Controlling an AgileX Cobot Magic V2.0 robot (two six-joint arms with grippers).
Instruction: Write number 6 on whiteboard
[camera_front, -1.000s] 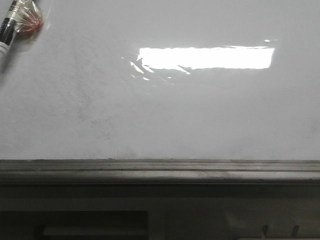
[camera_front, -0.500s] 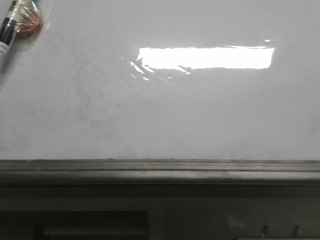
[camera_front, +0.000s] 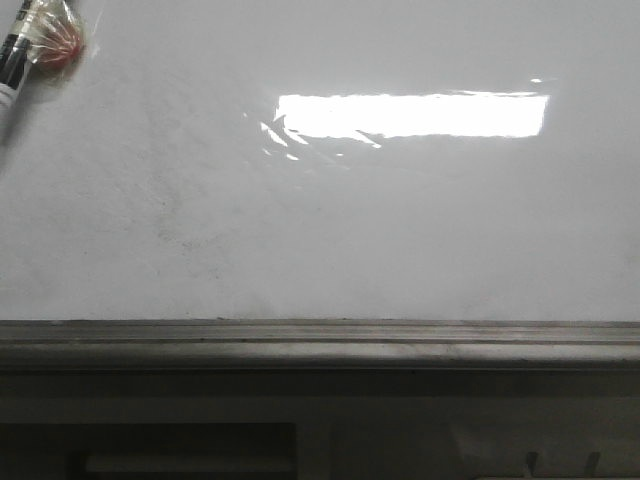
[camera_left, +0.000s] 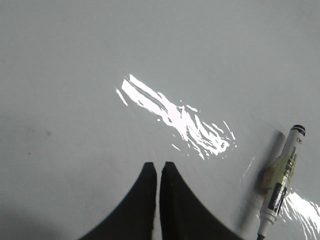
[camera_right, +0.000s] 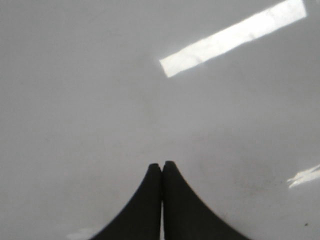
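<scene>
The whiteboard (camera_front: 400, 230) is glossy white with faint grey smudges. No number 6 shows on it in any view. A white marker (camera_front: 12, 62) with a dark label lies at the board's far left edge, with a piece of clear tape and a red blob (camera_front: 62, 45) on it. The marker (camera_left: 280, 182) also shows in the left wrist view, off to the side of my left gripper (camera_left: 159, 165), not touching it. My left gripper is shut and empty over bare board. My right gripper (camera_right: 161, 165) is shut and empty over bare board (camera_right: 75, 100). Neither gripper shows in the front view.
A bright rectangular light reflection (camera_front: 410, 115) lies on the board's upper middle. A grey metal tray rail (camera_front: 320, 340) runs along the board's near edge, with a dark frame below it.
</scene>
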